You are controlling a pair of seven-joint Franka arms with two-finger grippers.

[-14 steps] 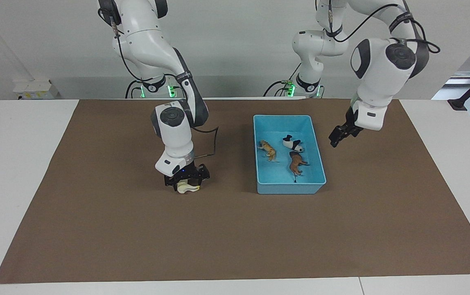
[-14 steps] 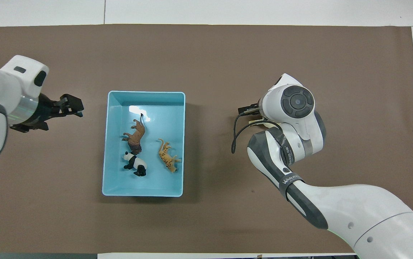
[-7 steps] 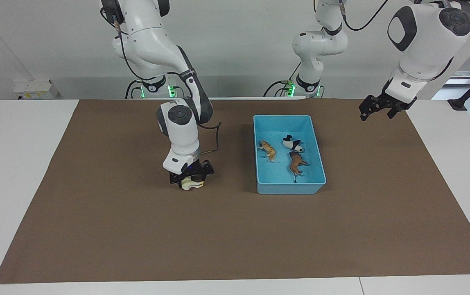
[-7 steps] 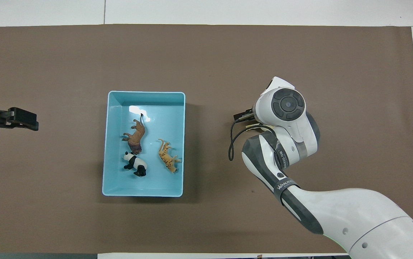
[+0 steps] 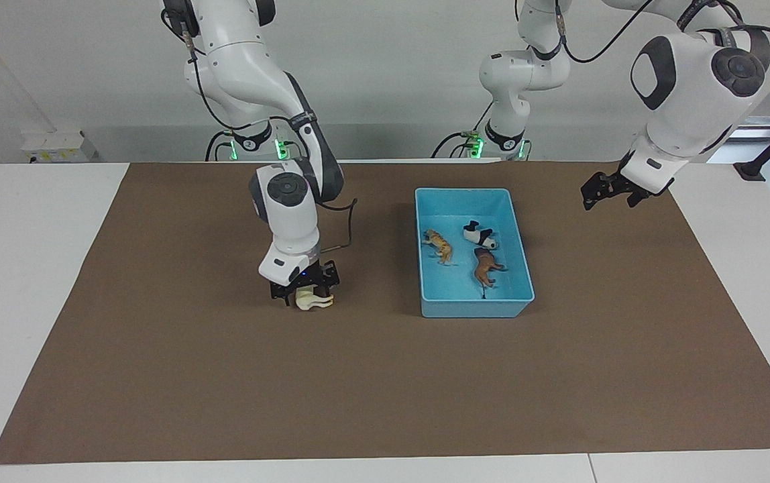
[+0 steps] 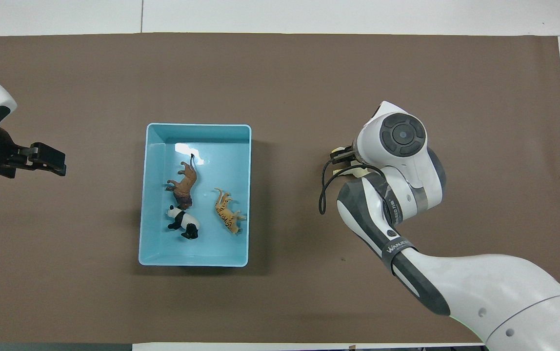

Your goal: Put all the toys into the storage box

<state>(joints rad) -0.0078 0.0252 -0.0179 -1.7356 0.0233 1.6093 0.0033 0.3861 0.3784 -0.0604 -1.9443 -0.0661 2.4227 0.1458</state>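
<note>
The light-blue storage box (image 5: 472, 312) stands on the brown mat; it also shows in the overhead view (image 6: 194, 262). In it lie the orange tiger (image 5: 438, 245) (image 6: 226, 217), the panda (image 5: 480, 235) (image 6: 182, 222) and the brown maned animal (image 5: 485, 267) (image 6: 183, 184). My right gripper (image 5: 304, 294) (image 6: 341, 158) is open around the cream-white horse (image 5: 311, 301), low over the mat beside the box, toward the right arm's end. In the overhead view its wrist hides most of the horse. My left gripper (image 5: 596, 191) (image 6: 48, 160) is empty, raised over the mat toward the left arm's end.
The brown mat (image 5: 385, 389) covers most of the white table (image 5: 29, 221). The right arm's cable (image 6: 323, 190) loops out beside its wrist. Nothing else lies on the mat.
The left gripper has swung up and away from the box toward the left arm's end, then dipped slightly. The right gripper, still open around the horse, has shifted a little.
</note>
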